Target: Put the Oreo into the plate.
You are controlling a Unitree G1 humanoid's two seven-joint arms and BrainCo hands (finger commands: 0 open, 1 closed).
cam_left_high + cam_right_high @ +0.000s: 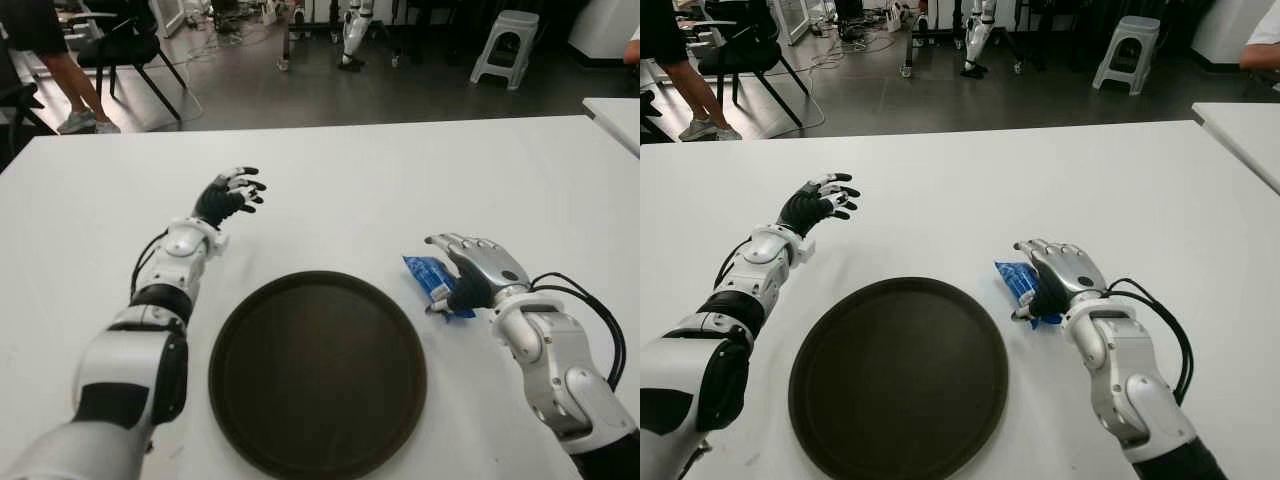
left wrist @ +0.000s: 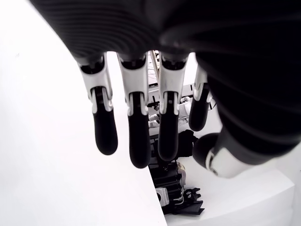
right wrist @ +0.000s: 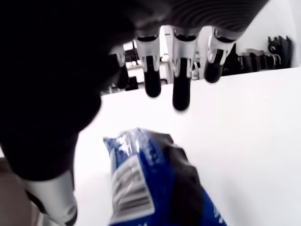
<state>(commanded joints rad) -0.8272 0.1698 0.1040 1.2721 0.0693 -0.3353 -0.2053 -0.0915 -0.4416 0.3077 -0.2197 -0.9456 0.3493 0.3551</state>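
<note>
On the left we see the left hand [image 1: 228,195] above the white table [image 1: 400,180], past the far-left side of the plate, its fingers [image 2: 104,132] spread and relaxed, holding nothing. Next comes the round dark plate [image 1: 317,372], lying flat on the table near the front edge, with nothing on it. Just beside its right rim we find the Oreo [image 1: 427,280], a blue packet lying on the table, not in the plate. Over the packet's near end sits the right hand [image 1: 478,268], palm down. In the right wrist view we see its fingers [image 3: 181,92] extended beyond the packet and not closed round it, so the hand is unclenched; the thumb shows close beside the wrapper.
</note>
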